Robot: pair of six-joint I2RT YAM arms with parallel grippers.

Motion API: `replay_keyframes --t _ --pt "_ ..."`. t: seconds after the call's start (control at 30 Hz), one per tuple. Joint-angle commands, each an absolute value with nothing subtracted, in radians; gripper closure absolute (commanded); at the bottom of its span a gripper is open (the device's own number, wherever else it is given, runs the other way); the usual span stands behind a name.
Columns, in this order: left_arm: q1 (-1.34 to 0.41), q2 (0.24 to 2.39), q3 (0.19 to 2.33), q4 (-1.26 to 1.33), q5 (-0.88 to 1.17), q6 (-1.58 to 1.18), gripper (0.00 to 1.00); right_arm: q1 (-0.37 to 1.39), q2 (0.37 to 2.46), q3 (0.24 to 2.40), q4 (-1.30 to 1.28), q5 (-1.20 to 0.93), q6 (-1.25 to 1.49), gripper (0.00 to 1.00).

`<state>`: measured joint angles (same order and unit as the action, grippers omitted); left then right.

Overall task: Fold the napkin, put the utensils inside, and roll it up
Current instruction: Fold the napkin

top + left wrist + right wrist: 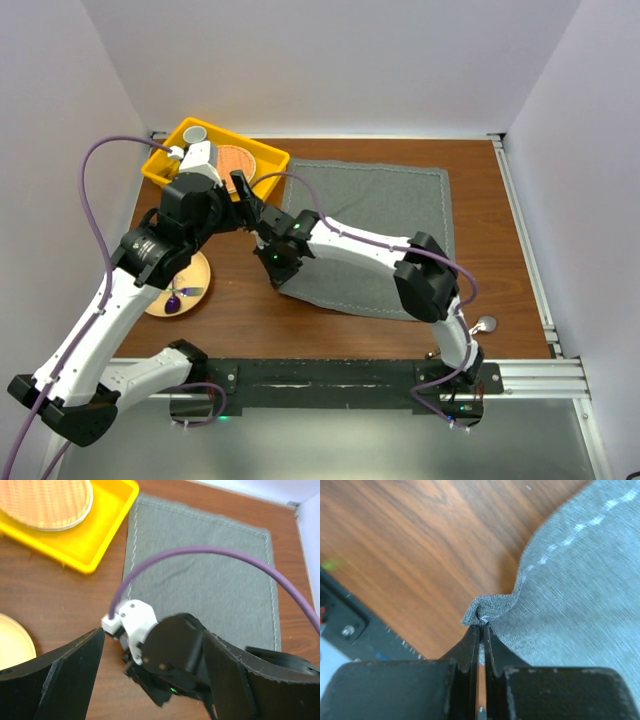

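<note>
The napkin (375, 230) lies flat on the brown table (330, 325), from the middle toward 2 o'clock, and only its corner at 7 o'clock is lifted. At 10 o'clock of the napkin, just beside it, stands a yellow tray (160, 165) holding a woven plate (238, 160) and a small grey cup (195, 132). At 8 o'clock on the table there is a pale round plate (195, 275) with a purple utensil (175, 298) on it, partly hidden under the left arm. A small silver object (485, 323) lies at 5 o'clock near the base of the right arm, too small to name. The right arm bends at its elbow over the right edge of the napkin and stretches toward 9 o'clock. The right gripper (481, 625) has its jaws pressed together on the puckered corner of the cloth. The left arm rises from 7 o'clock and leans over the pale plate. The left gripper (155, 637) hangs in the air with its fingers (60, 675) wide apart, holding nothing, and the wrist of the right arm and a purple cable (210, 552) stand between it and the napkin.
</note>
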<state>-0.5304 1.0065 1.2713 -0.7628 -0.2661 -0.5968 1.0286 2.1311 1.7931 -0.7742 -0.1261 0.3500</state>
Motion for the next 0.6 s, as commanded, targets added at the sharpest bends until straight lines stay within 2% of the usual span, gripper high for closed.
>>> replay_keyframes --t 0.0,0.2,0.43,0.57 --pt "-0.525 0.997 1.27 -0.738 -0.275 -0.569 0.16 0.933 1.973 1.757 -0.79 -0.13 0.403 1.0" --pt "-0.525 1.002 1.252 -0.718 -0.264 -0.543 0.16 0.662 1.901 1.686 -0.782 -0.074 0.353 1.0" --pt "-0.526 1.023 1.247 -0.695 -0.235 -0.512 0.16 0.35 1.982 1.759 -0.781 -0.037 0.249 1.0" --pt "-0.526 1.016 1.227 -0.675 -0.227 -0.491 0.16 0.252 2.045 1.804 -0.752 -0.035 0.226 1.0"
